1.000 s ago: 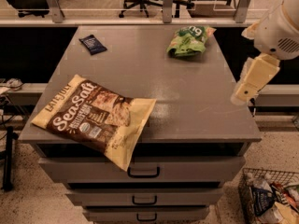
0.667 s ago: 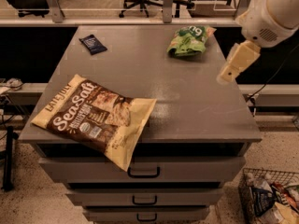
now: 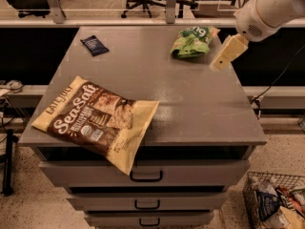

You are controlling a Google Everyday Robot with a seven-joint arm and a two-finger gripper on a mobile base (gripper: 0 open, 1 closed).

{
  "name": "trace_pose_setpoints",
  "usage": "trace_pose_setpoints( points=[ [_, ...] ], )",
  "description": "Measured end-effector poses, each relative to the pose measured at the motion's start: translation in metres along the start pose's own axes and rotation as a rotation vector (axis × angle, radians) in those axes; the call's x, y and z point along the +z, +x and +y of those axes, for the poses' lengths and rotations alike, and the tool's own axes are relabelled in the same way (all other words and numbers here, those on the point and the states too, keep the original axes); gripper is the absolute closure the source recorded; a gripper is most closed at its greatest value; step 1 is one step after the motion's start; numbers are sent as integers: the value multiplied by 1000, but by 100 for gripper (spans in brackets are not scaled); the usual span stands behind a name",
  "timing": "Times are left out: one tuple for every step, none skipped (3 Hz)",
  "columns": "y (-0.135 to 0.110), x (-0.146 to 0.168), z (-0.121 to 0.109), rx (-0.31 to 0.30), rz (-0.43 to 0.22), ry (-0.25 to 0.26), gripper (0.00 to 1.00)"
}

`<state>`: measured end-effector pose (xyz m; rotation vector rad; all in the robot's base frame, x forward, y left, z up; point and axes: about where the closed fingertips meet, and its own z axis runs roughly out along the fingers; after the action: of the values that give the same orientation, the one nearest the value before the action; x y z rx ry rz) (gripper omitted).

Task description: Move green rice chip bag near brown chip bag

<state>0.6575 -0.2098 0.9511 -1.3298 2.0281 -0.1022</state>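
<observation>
A grey tabletop [image 3: 190, 94] on a cabinet of 3 drawers [image 3: 145, 175], seen from above and in front. The green rice chip bag [image 3: 193, 42] lies crumpled near the far right corner of the tabletop. The brown chip bag [image 3: 97, 120], much larger and flat with white "Sea Salt" lettering, lies at the near left, well apart from the green bag; its lower corner hangs over the front edge above the top drawer. A small dark blue packet [image 3: 94, 45] lies at the far left.

The robot's white arm [image 3: 269, 8] enters from the upper right. Its cream-coloured tool [image 3: 220, 63] hangs just beside the green bag, to its right, angled down towards the tabletop and holding nothing. Whether the tool is open or closed cannot be told. A wire basket [image 3: 274, 202] of packets stands on the floor at lower right.
</observation>
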Motion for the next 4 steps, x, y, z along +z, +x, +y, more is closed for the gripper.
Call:
trace_pose_setpoints(
  points=[
    [-5,15,2,50,-44,23,0],
    [-17,46,-10,116,-107,70,0],
    [-29,81,-24,183,-163,89,0],
    [-41,118,-29,231,-189,66,0]
  ],
)
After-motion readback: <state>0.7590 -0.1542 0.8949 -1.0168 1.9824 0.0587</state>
